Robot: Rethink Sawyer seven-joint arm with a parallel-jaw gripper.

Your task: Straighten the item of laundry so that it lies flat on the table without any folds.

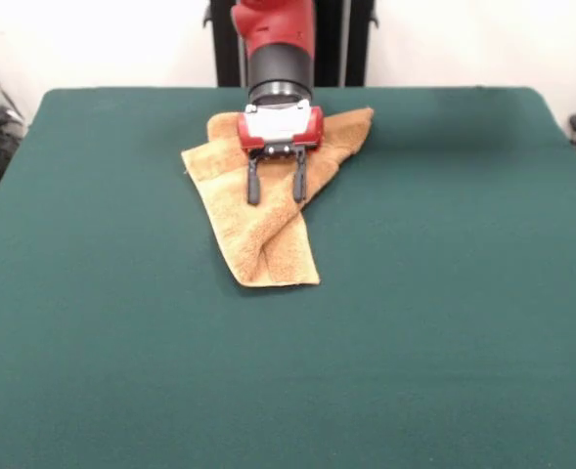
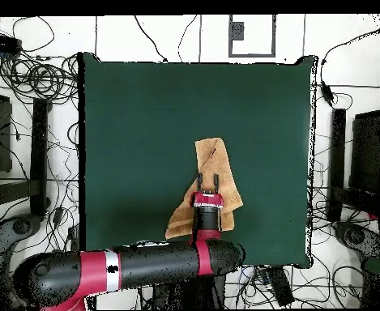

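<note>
The item of laundry (image 1: 268, 234) is an orange-tan towel, crumpled and folded over itself, lying on the far middle of the dark green table (image 1: 444, 293). One folded flap runs toward the near side; another corner points to the right at the back. My gripper (image 1: 276, 191) hangs over the towel's upper middle, its two black fingers spread apart with nothing held between them. From overhead the towel (image 2: 215, 166) lies near the robot side of the table (image 2: 144, 121), with the gripper (image 2: 208, 178) open over its middle.
The red and black arm (image 2: 144, 267) reaches in along the table's edge in the overhead view. Cables and stands (image 2: 31, 121) lie on the floor around the table.
</note>
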